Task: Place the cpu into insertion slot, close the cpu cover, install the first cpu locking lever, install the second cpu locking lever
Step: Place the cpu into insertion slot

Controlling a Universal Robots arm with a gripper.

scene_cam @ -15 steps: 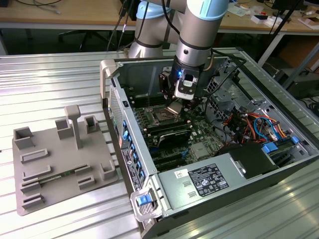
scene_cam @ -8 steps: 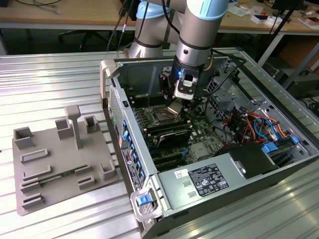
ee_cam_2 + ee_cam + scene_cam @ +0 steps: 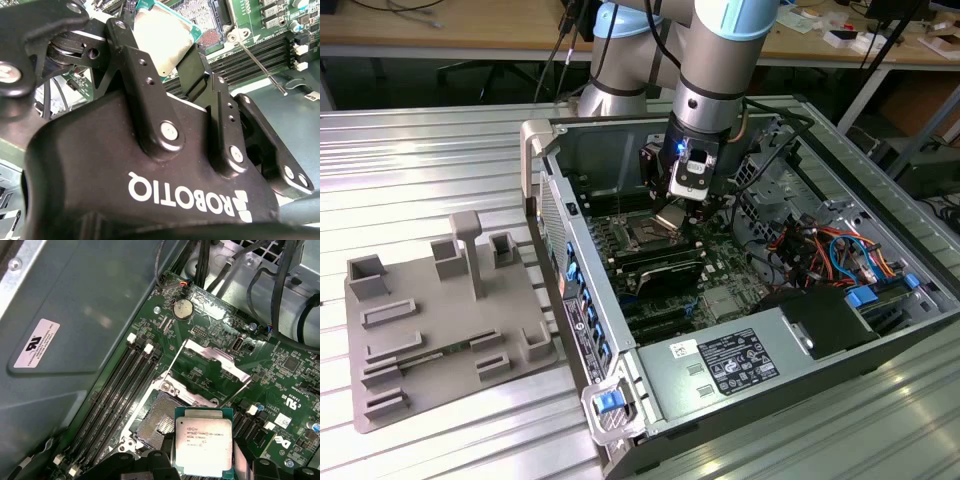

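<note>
Black hand (image 3: 160, 45) hardware sits closest to the lens in the second wrist view. Its two fingers (image 3: 145, 80) are clenched on opposite edges of the cpu (image 3: 162, 37).

The cpu (image 3: 203, 445) hangs in the air just above the motherboard, near one side of the insertion slot (image 3: 155, 422) and not yet seated. Its silver-grey metal top faces up, towards the first wrist view, and its green underside faces the board. It is slightly longer one way than the other. Its edges look turned relative to the slot's rim, though the camera angle may cause that.

I judge the chip to be light, stiff and thin, with a smooth lid that could slip. It looks fragile, so the bare side edges are the place to hold it, as the hand does now.

The slot lies bare, its contact field exposed. The cpu cover (image 3: 220, 356) stands raised on its hinge at the slot's far side. Long black memory slots (image 3: 120, 385) run alongside.

In the exterior view the hand (image 3: 672, 212) reaches down into an open computer case (image 3: 590, 330) lying on a ribbed metal bench (image 3: 420, 150). A grey parts fixture (image 3: 440, 310) rests at the exterior view's left.
</note>
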